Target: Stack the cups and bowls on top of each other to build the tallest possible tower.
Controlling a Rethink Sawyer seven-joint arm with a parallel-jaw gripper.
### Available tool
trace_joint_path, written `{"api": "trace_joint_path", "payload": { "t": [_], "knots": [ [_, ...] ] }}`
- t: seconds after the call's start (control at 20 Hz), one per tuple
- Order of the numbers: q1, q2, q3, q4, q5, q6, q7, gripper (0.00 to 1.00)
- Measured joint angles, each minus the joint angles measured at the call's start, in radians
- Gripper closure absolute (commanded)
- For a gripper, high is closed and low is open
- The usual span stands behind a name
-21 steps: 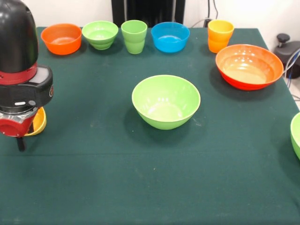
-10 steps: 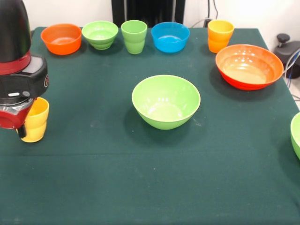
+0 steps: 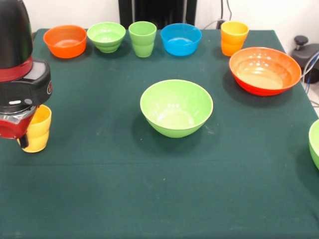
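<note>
My gripper (image 3: 22,142) hangs low over the table's left edge, right against the yellow cup (image 3: 38,128), and the arm's head hides the cup's left side. The cup is upright; whether it rests on the cloth I cannot tell. A large light green bowl (image 3: 176,107) sits mouth up in the middle. Along the back stand a small orange bowl (image 3: 65,41), a small green bowl (image 3: 106,36), a green cup (image 3: 142,38), a blue bowl (image 3: 181,39) and an orange-yellow cup (image 3: 234,37). A large orange-red bowl (image 3: 265,69) is at the right.
Another light green bowl (image 3: 315,143) is cut off by the right edge. The dark green cloth (image 3: 149,189) covers the table. A black stand with cables (image 3: 305,52) sits just off the back right corner.
The arm's head has risen and shifted a little left, uncovering most of the yellow cup, which now shows upright. Over the last half second almost nothing moved.
</note>
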Motion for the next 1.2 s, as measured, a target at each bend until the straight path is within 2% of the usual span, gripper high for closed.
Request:
{"api": "trace_joint_path", "payload": {
  "t": [0.4,0.85,1.2],
  "knots": [
    [-0.006,0.007,-0.003,-0.049,-0.001,0.0,0.0,1.0],
    [-0.034,0.065,-0.009,-0.156,-0.001,0.0,0.0,1.0],
    [-0.045,0.071,-0.004,-0.158,-0.001,-0.06,0.0,1.0]
  ]
}}
